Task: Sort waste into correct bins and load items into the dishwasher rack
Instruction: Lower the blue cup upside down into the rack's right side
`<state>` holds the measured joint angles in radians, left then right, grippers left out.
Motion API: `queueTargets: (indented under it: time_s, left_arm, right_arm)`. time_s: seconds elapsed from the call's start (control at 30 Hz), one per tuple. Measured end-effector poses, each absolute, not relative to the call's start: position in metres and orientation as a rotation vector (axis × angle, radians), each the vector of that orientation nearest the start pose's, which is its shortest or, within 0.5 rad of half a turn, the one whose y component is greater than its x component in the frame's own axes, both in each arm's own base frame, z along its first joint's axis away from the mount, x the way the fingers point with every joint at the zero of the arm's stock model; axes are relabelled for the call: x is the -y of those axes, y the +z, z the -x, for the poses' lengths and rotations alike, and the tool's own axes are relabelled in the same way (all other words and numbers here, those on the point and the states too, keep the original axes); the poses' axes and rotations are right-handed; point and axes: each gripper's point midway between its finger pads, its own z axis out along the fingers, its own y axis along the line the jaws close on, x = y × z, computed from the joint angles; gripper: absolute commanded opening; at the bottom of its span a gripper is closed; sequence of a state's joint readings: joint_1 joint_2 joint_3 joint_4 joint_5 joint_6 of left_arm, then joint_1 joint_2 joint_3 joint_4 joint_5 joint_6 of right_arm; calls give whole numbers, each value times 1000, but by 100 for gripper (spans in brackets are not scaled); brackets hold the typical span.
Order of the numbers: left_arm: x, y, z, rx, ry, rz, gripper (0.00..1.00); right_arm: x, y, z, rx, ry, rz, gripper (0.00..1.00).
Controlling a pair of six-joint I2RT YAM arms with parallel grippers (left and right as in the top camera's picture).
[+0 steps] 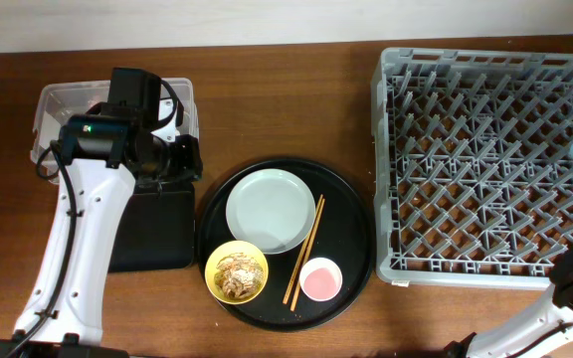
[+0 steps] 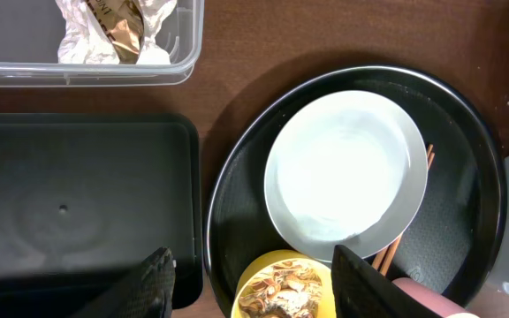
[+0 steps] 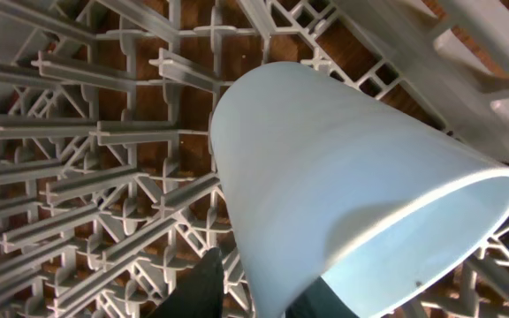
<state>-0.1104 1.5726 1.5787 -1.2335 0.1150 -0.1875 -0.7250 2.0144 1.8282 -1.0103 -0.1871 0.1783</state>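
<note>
Over the rack (image 3: 78, 132) — right hand (image 3: 259, 299) closes on the blue cup (image 3: 343, 177), tilted. Left hand (image 2: 254, 284) spread above the black tray; tissue (image 2: 79, 42) and wrapper (image 2: 118, 26) lie in the clear tub (image 2: 87, 72).

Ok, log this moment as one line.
left gripper open above black tray; right gripper closes on blue cup over dishwasher rack; tissue, wrapper in clear tub
</note>
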Motion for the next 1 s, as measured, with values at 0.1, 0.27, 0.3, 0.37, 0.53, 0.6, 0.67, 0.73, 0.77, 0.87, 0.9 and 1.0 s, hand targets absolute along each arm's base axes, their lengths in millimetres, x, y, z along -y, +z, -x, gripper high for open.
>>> queueTargets:
  time_s: [0.1,0.27,0.3,0.37,0.53,0.6,0.67,0.73,0.77,0.87,0.9,1.0]
  left_arm:
    - [58,209,-343,-2809,-232,80,56]
    - [58,209,-343,-2809,-232,80,56]
    - [58,209,-343,-2809,-232,80,56]
    - [58,209,-343,-2809,-232,80,56]
    - [58,209,-343,-2809,-232,80,56]
    - [58,209,-343,-2809,-232,80,56]
    - [58,209,-343,-2809,-232,80,56]
    - [58,209,-343,-2809,-232,80,56]
    - [58,209,-343,-2809,-232,80,56]
    - [58,209,-343,-2809,-232,80,56]
    - [58,209,-343,-2809,-232,80,56]
    - [58,209,-343,-2809,-232,80,56]
  right_arm:
    - [290,139,-375,-2481,107,-1147,12]
    - [289,139,-376,-2479,119,-1147,8]
    - [288,140,-377,-2478,124,-1146,7]
    - [288,140,-377,-2478,128,-1144,4]
    - [281,143,-384,-2463,197,-1111,4]
    - [275,147,-388,-2458,258,-1065,4]
    - [267,153,-388,-2449,337,-1038,4]
    - [258,159,-390,-2435,413,-1008,5]
    - [253,162,-393,-2431,444,-994,4]
    - [245,169,-396,-2415,488,-963,4]
    - [244,173,-397,-2408,493,-954,4]
    - [233,194,-390,-2392,514,-930,4]
